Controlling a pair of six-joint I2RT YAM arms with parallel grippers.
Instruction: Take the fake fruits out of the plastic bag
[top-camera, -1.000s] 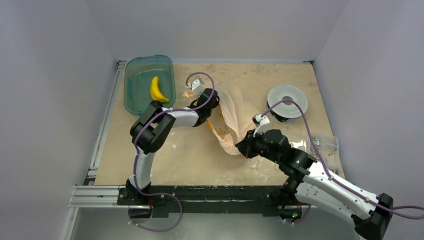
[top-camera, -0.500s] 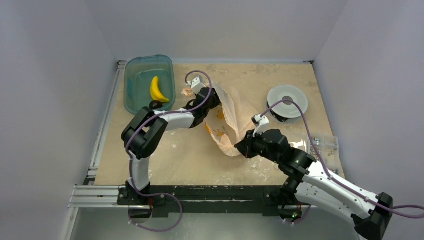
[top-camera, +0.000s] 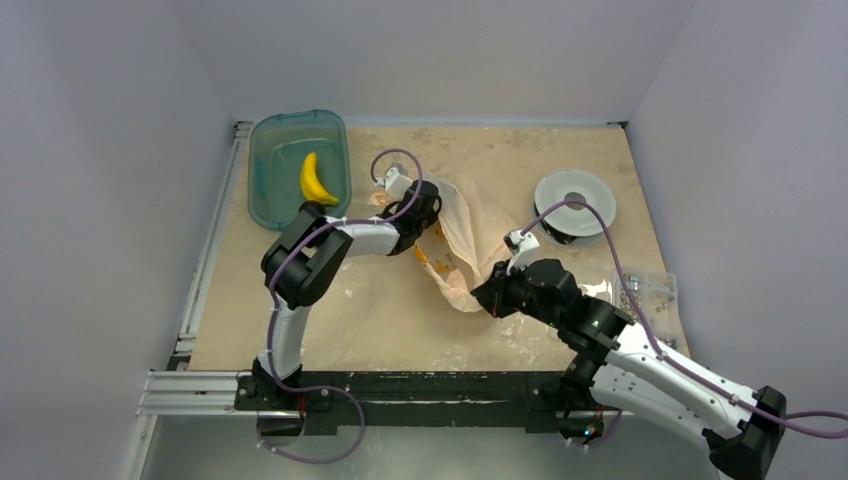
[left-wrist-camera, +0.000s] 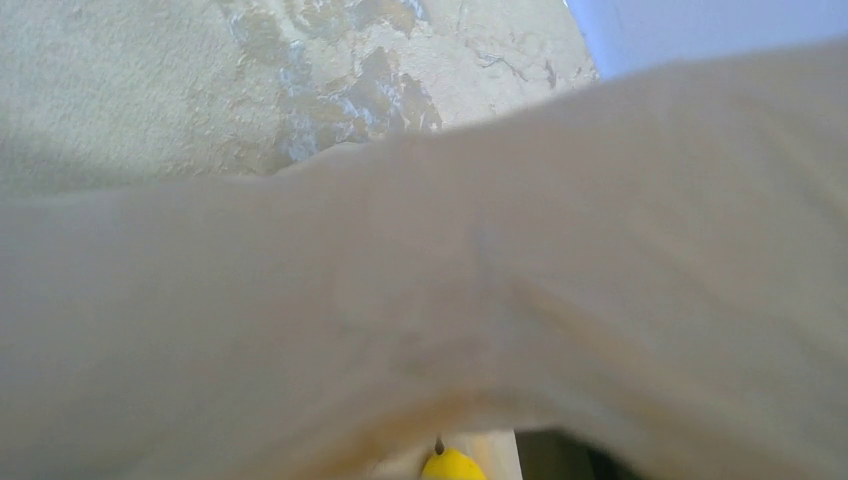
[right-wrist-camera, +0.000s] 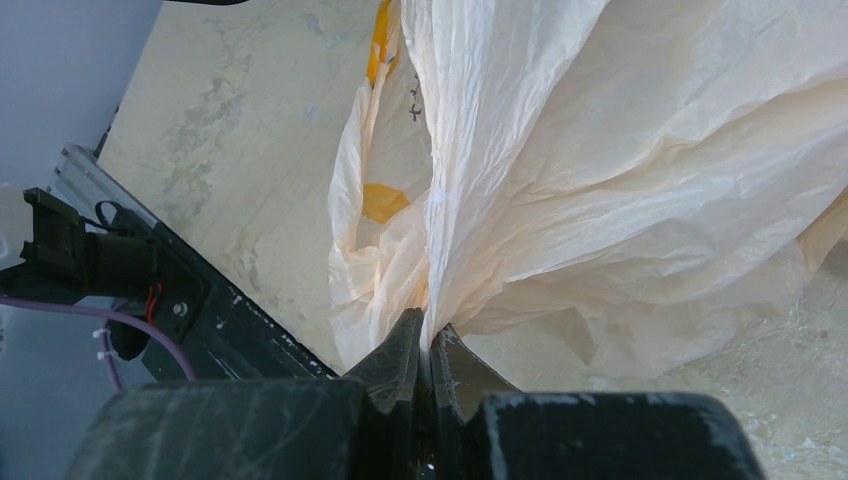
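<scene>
Right gripper (right-wrist-camera: 428, 335) was clamped shut on a bunched fold at the near end of the thin, crinkly, translucent peach plastic bag (right-wrist-camera: 600, 150), which had small orange print. The bag lay stretched across the middle of the worn beige table (top-camera: 350, 310). The left gripper (top-camera: 425, 205) sat at the bag's far end, its fingers in among the film and partly open. Film filled the left wrist view, with a small glossy yellow fruit (left-wrist-camera: 452, 466) just showing at the bottom edge. A curved yellow plastic banana (top-camera: 316, 180) lay in the teal translucent tub (top-camera: 262, 150) at the far left, apart from the bag.
</scene>
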